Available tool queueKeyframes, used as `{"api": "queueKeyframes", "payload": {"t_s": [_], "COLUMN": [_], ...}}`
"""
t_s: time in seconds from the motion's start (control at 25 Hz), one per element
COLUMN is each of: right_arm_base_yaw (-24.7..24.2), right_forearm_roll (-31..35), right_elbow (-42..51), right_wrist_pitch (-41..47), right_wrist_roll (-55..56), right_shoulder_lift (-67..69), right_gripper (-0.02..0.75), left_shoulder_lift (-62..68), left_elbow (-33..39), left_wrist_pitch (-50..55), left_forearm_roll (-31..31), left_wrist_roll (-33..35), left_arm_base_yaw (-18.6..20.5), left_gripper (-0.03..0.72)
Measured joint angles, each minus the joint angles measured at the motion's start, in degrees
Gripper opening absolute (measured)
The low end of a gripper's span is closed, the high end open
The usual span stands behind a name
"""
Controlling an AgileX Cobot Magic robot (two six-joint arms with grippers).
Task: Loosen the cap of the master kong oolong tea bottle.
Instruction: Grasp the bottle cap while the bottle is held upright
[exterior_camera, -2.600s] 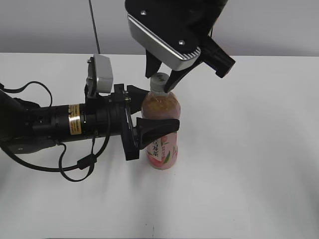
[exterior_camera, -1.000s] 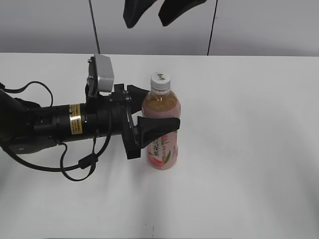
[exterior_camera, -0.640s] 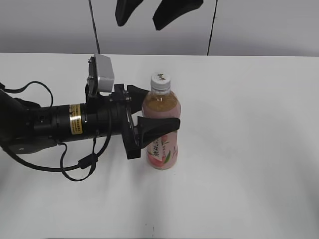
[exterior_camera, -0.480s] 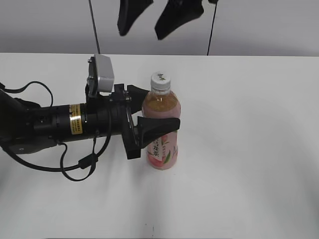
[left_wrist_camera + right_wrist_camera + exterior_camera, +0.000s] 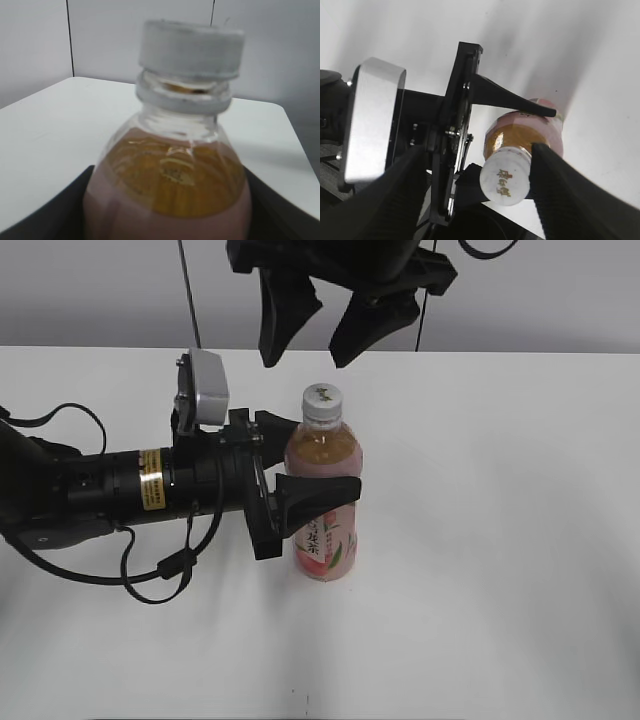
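We see our left gripper [image 5: 310, 455] clamped around the bottle [image 5: 324, 498], which stands upright on the table [image 5: 500, 540], arm lying level from the left. Our right gripper [image 5: 318, 325] hangs spread above the cap [image 5: 322, 402], touching nothing, pointing down.

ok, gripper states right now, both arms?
Left gripper: closed on the bottle, mid-body.
Right gripper: open, empty, above the cap.
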Motion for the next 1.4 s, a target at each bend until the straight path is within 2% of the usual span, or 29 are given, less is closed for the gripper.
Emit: {"api": "queueKeyframes", "payload": {"t_s": [0.32, 0.72, 1.2, 1.4], "right_arm_base_yaw": [0.3, 3.8, 3.8, 3.8], "right_forearm_roll": [-2.1, -6.5, -8.4, -8.8], "right_elbow": [0.0, 0.2, 5.7, 5.7], "right_wrist_pitch": [0.0, 0.0, 0.0, 0.0], "right_wrist_roll": [0.1, 0.1, 0.2, 0.3], "right_shoulder_lift": [0.0, 0.1, 0.2, 0.2], "right_gripper": [0.489, 0.489, 0.489, 0.435], "left_shoulder_lift": [0.0, 0.0, 0.0, 0.0], "left_elbow": [0.0, 0.0, 0.0, 0.0], "left_wrist_pitch": [0.0, 0.0, 0.0, 0.0], "left_forearm_roll": [0.0, 0.0, 0.0, 0.0], "left_wrist_roll": [0.0, 0.0, 0.0, 0.0], "left_arm_base_yaw": [0.0, 0.0, 0.0, 0.0], "left_gripper": [0.465, 0.465, 0.465, 0.465]}}
